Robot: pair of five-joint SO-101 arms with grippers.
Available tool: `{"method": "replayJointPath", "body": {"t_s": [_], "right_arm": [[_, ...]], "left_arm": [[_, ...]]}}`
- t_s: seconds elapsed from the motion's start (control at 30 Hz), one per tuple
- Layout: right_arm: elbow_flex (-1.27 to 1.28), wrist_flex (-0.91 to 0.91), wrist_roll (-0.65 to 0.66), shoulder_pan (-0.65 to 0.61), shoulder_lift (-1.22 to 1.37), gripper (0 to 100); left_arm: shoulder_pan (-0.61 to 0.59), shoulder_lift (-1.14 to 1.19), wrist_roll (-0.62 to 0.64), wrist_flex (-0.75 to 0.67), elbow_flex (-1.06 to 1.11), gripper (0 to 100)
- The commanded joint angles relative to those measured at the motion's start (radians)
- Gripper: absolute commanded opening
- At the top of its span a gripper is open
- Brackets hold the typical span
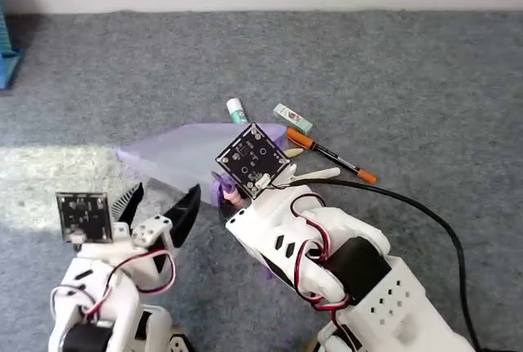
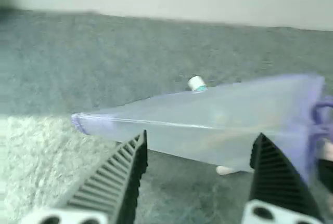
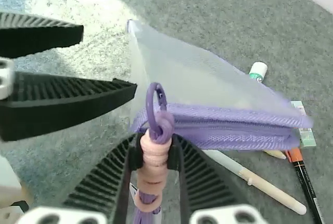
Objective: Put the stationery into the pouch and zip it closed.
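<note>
One pouch [image 1: 184, 152] hangs over the grey surface [image 1: 409, 66], with four loose pieces of stationery beside its right-hand end: one glue stick [image 1: 236, 110], one small green-and-white block [image 1: 292, 118] and two pens, an orange-tipped black one [image 1: 331, 154] and a white one [image 1: 315, 175]. A pale yellow tip [image 3: 273, 154] also peeks out by the pouch; what it belongs to cannot be told.

The right claw [image 3: 154, 151] is pressed together on the zipper pull [image 3: 153, 164] — a stack of pink beads on a purple cord, whose loop stands up above the fingers. The left claw [image 2: 197, 182] is spread wide and holds nothing. It is just beside the near edge of the pouch, and whether it touches cannot be told.

The pouch is see-through lilac, and its long axis runs left to right in the high view. Its narrow corner points left. Its purple zipper band [image 3: 229, 125] runs from the right claw toward the pens.
</note>
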Motion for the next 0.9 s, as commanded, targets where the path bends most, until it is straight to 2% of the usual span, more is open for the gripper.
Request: {"method": "replayJointPath", "body": {"t_s": [0.0, 0.1, 0.2, 0.37, 0.63, 0.87], "right_arm": [[-0.017, -0.025, 0.011, 0.001, -0.018, 0.8], [-0.017, -0.024, 0.038, 0.001, -0.021, 0.8], [-0.017, -0.024, 0.078, 0.001, -0.018, 0.8], [-0.018, -0.019, 0.106, -0.001, -0.019, 0.8], [-0.058, 0.099, 0.104, -0.005, -0.024, 0.8], [-0.072, 0.099, 0.109, -0.005, -0.024, 0.8]], "left_arm": [[0.074, -0.006, 0.043, 0.080, -0.108, 31], [0.127, -0.006, 0.061, 0.155, -0.117, 31], [0.149, -0.006, 0.094, 0.149, -0.119, 31], [0.150, -0.005, 0.091, 0.100, -0.068, 31], [0.158, -0.003, 0.094, 0.008, -0.025, 31], [0.299, -0.005, 0.095, 0.008, -0.001, 31]]}}
